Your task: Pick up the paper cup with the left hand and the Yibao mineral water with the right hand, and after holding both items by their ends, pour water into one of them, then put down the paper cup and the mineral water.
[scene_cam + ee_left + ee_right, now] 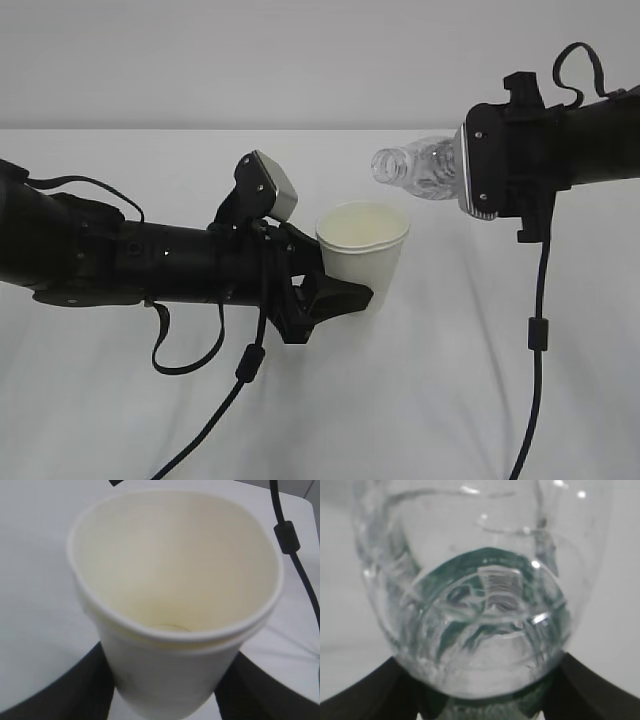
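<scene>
Pour alignment: bottle mouth over cup rim

Exterior view. Your left end effector point(335, 290) has the paper cup point(362, 255) clamped low on its wall, jaws part open to the cup's width, cup upright and lifted off the white surface point(450, 400). Your right end effector point(470, 175) holds the Yibao mineral water point(415, 168) by its base end, bottle lying roughly horizontal, open mouth pointing left and sitting above and just right of the cup rim, not touching. No stream is visible. Judgement: bring the mouth over the middle of the cup before you tilt further, or the first water may land on the near rim.

Left wrist view. Cup fills the frame between both fingers point(75, 690). The rim looks slightly squashed out of round, so do not squeeze harder. Bottom appears dry.

Right wrist view. Bottle base sits between the dark fingers point(370, 690), jaws spread to the bottle's width. Green of the label shows through the clear plastic. Water level cannot be read here. Roll the wrist slowly; a capless bottle can gulp and surge.
</scene>
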